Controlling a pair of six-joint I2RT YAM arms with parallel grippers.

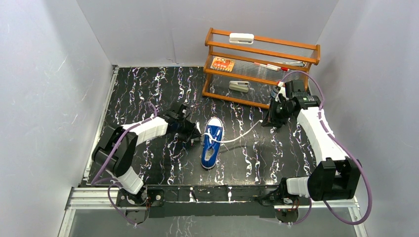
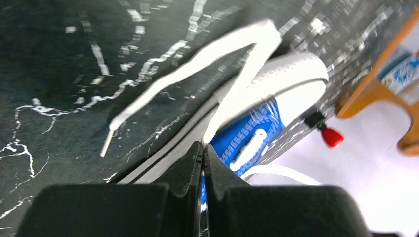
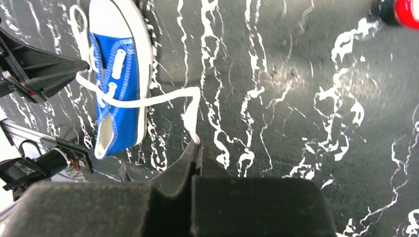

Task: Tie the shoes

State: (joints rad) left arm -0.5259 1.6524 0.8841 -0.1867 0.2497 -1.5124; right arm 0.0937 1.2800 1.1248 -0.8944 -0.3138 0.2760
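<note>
The left pincer (image 2: 203, 154), fingers pressed together, appears to pinch the left lace (image 2: 232, 94) right beside the blue sneaker (image 1: 212, 143), which lies in the middle of the dark marbled surface (image 1: 148, 98) between the two arms. Opposite, the right pincer (image 3: 196, 150) is clamped on the tip of the right lace (image 3: 158, 98), stretched well clear of the shoe. No crossing, knot or bow shows (the laces merely run out to opposite sides), so the tying proper looks all still to do.
</note>
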